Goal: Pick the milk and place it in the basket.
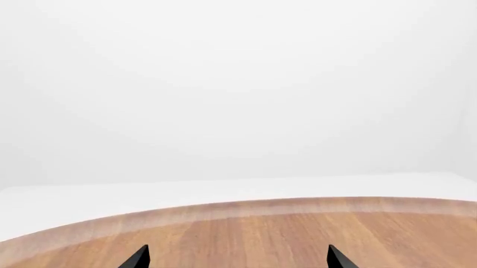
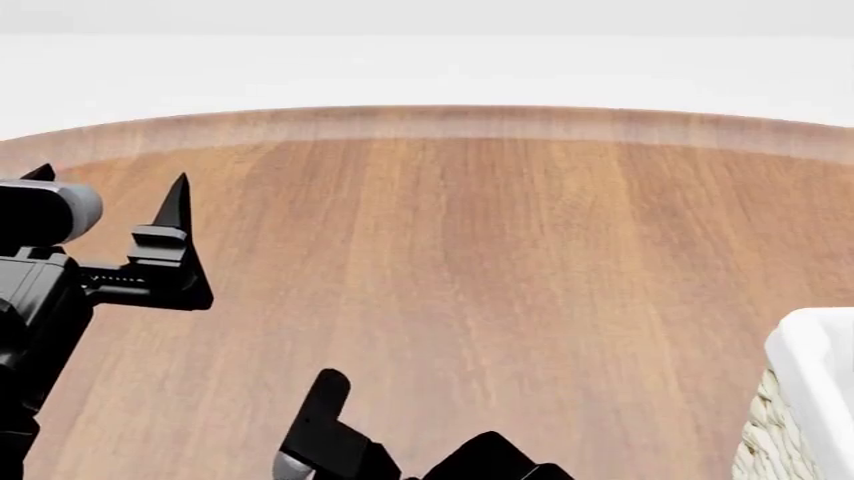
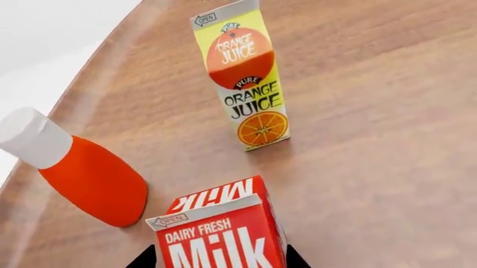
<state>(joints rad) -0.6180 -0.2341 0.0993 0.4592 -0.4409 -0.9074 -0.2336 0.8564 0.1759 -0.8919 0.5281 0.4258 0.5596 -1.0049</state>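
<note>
1. Where the right wrist view looks down, milk (image 3: 223, 234) reads "DAIRY FRESH Milk", "OPEN" arrow tab on top; upright on wooden bench (image 3: 372, 111).
2. Orange juice carton (image 3: 242, 78): "PURE ORANGE JUICE".
3. Red bottle (image 3: 86, 170), white cap, no writing legible.
4. Right fingers (image 3: 145, 258) flank milk; contact unclear, cannot tell grip.
5. Left fingers (image 1: 138, 258) spread wide, empty.
6. Basket (image 2: 811, 365) at bench's right edge.
</note>
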